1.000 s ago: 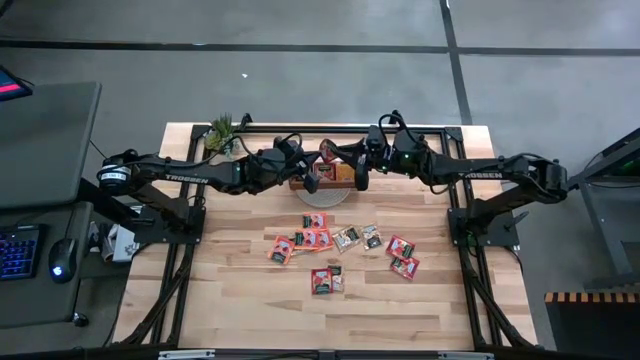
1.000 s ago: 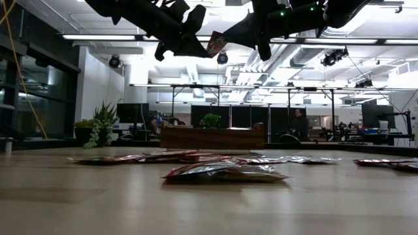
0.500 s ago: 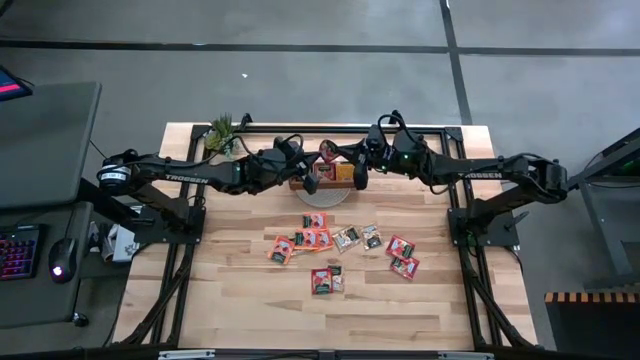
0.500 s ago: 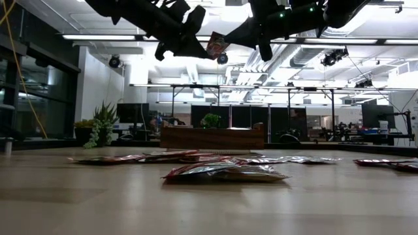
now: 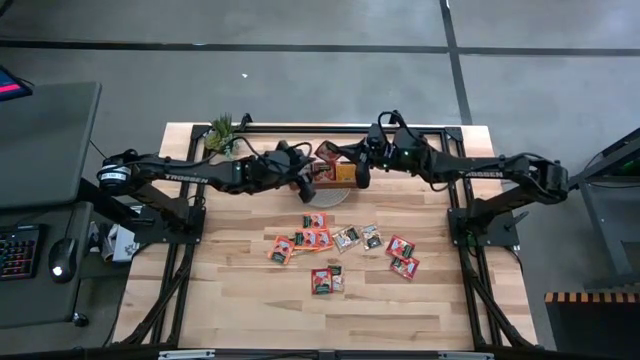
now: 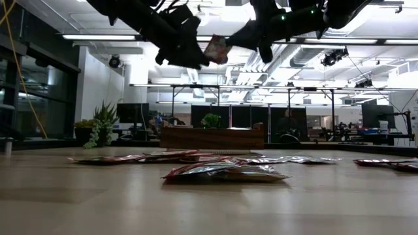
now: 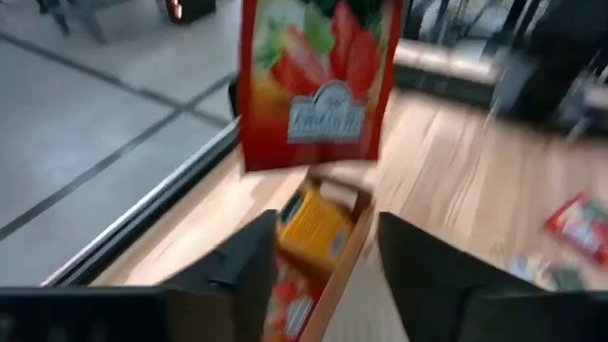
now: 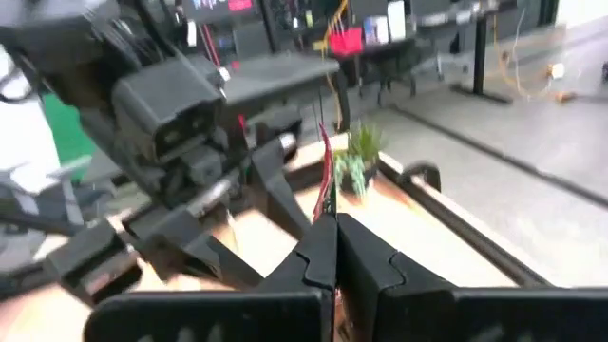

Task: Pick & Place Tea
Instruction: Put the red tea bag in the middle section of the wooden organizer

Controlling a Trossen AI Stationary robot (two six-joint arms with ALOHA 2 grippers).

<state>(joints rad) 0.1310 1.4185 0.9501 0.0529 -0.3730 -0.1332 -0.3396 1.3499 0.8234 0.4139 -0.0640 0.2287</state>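
Since a moment ago the left gripper has let go, its fingers now apart. The right gripper is clamped on the red square tea sachet, above the brown wooden tray.

Red tea sachet held aloft (upright, label showing), other sachets scattered flat mid-table

The tray sits at the twelve o'clock side of the table. A plant stands at about ten o'clock from the tray. Loose tea sachets lie at six o'clock from the tray, near the table's middle. One sachet hangs above the tray, between the two arms.
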